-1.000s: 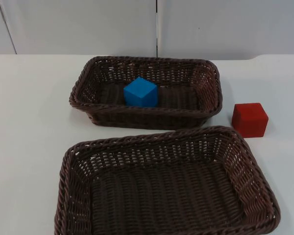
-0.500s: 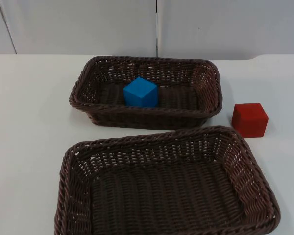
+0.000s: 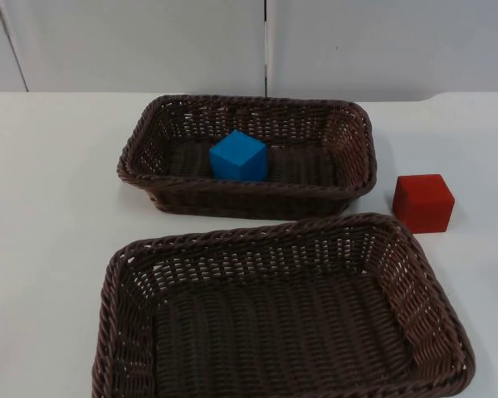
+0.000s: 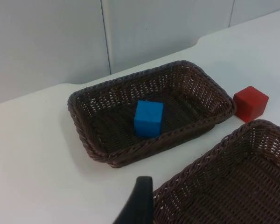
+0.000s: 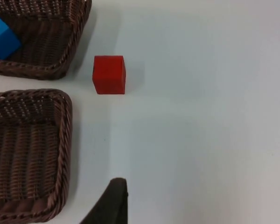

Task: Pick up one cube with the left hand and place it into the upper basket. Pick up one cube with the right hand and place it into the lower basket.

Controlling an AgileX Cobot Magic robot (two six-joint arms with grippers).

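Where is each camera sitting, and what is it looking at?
Top view: fixed above, looking down and forward at both baskets.
Left wrist view: on the left arm, facing the upper basket holding the blue cube; one black fingertip shows.
Right wrist view: on the right arm, facing the red cube; a fingertip shows.
All views share both cubes.

From the top cam we look down and fwd over the surface [image 3: 58, 215] toward the partition wall [image 3: 149, 46]. Both wrist cams sit back and high; all three share the red cube [image 3: 423, 202] and both baskets.
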